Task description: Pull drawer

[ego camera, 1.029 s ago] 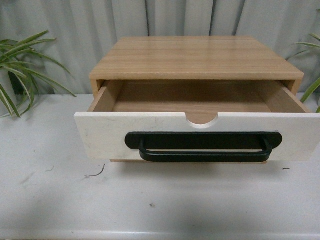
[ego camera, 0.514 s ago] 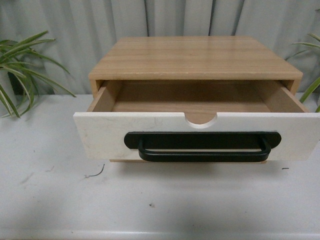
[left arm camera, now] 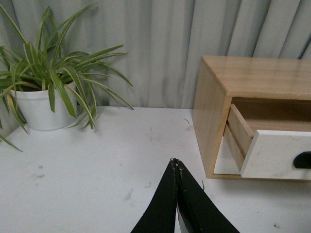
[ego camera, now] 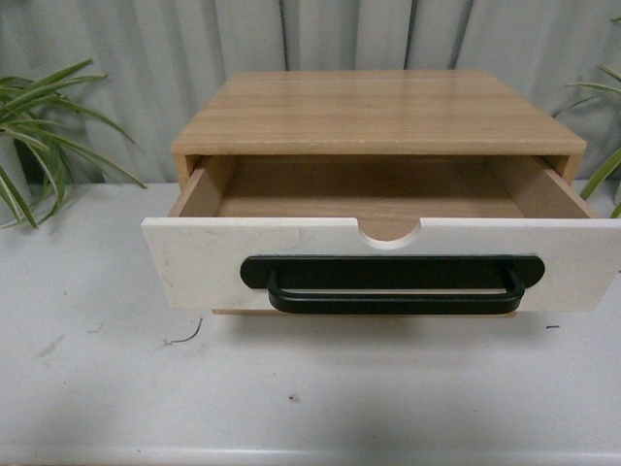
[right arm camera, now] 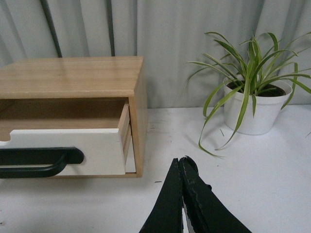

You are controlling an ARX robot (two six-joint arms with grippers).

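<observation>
Front view shows you the drawer [ego camera: 383, 262] standing well out of its wooden cabinet [ego camera: 378, 112], black bar handle [ego camera: 393, 282] free. Both pincers, left gripper [left arm camera: 176, 165] and right gripper [right arm camera: 181, 162], hang pressed together and empty, apart from it; the pull looks done.

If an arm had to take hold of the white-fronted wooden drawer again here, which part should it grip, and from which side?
Probably the long black bar handle on the white-fronted wooden drawer. It runs level across the front and stands off it, leaving a gap for a finger. Come from the front, jaws above and below the bar near its middle. Both the left gripper and right gripper are shut, off to the sides.
</observation>
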